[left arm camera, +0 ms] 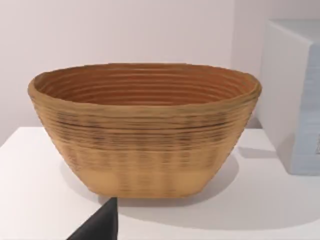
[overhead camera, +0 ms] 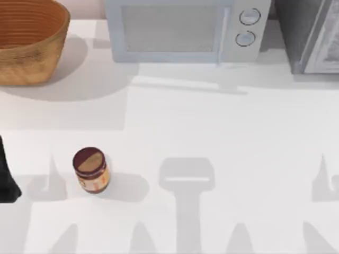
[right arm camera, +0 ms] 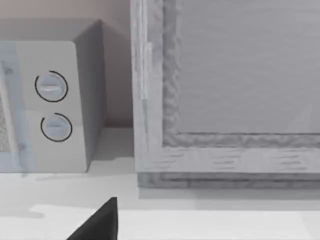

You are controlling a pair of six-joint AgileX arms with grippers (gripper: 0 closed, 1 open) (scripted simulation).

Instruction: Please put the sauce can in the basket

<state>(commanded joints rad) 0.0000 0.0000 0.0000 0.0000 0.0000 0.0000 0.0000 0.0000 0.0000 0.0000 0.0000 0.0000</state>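
Can on the table, basket far off, nothing gripped yet.

Your basket (overhead camera: 29, 42) fills the upper left of the top view; the microwave (overhead camera: 185, 29) sits just right of it along the back. The sauce can (overhead camera: 91, 169) stands upright at lower left, well apart from the basket. You risk tipping that short can with an off-centre approach, or clipping the basket's flaring wall on the carry. Your left arm (overhead camera: 6, 177) shows as a dark shape at the left edge, near the can; whether either claw is spread, you cannot tell.
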